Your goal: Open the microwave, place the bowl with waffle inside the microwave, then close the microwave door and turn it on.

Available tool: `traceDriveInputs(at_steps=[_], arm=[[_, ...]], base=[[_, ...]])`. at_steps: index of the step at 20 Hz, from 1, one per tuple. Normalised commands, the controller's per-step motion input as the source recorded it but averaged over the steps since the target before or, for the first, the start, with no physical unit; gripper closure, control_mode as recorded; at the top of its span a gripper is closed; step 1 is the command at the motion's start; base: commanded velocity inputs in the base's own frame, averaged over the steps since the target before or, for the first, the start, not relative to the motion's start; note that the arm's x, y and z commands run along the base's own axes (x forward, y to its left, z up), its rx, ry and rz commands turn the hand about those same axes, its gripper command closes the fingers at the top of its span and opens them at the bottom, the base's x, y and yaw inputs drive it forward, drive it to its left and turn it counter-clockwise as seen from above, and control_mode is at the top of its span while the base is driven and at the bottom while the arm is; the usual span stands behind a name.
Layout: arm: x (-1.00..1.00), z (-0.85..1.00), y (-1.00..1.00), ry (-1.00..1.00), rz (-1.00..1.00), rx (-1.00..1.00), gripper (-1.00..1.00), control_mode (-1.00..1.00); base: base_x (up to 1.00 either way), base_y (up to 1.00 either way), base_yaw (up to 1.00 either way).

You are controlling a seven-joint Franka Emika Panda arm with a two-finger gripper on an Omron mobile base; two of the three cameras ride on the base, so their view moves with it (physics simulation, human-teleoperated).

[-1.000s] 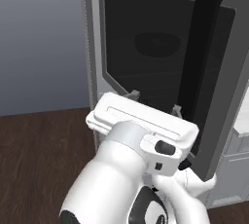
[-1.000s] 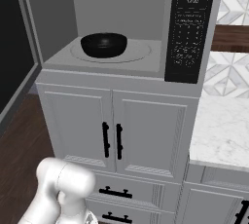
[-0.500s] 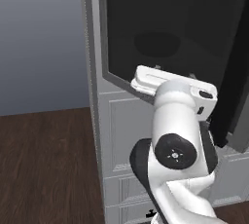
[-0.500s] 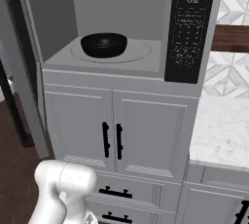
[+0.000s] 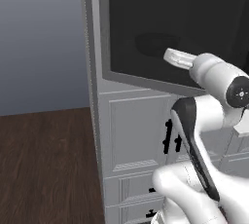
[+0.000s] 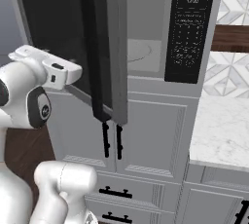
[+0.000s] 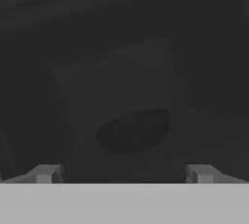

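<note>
Against the outer glass of the microwave door (image 6: 63,38), our hand (image 7: 124,173) presses, fingers apart and empty.

We judge the door still partly open on the microwave (image 6: 146,33); the bowl (image 7: 132,129) lies straight ahead behind the glass, the bar handle (image 6: 92,47) to the hand's right.

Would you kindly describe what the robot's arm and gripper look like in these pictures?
The arm is glossy white with rounded, bulbous links, dark joint bands and a dark round cap at one joint. Its hand is a flat white block. The gripper has two small light grey, squared finger tips. No cables are visible, but small markings are.
</note>
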Motion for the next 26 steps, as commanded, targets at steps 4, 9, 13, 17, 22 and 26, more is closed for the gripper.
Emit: traceDriveInputs(at_steps=[4,9,13,17,22,26], arm=[[1.00,0.00,-0.27,0.28,0.09,0.06,-1.00,-1.00],[0.91,0.03,-0.08,0.31,0.03,0.03,-1.00,-1.00],[0.71,0.00,0.00,0.15,0.00,0.00,-1.00,-1.00],[0.34,-0.13,-0.05,-0.02,0.03,0.00,-1.00,-1.00],[0.37,-0.18,0.00,-0.05,0.00,0.00,-1.00,-1.00],[0.31,-0.17,0.00,-0.01,0.02,0.00,-1.00,-1.00]], base=[[0.00,0.00,0.00],[0.00,0.00,0.00],[0.00,0.00,0.00],[0.00,0.00,0.00],[0.00,0.00,0.00],[0.00,0.00,0.00]])
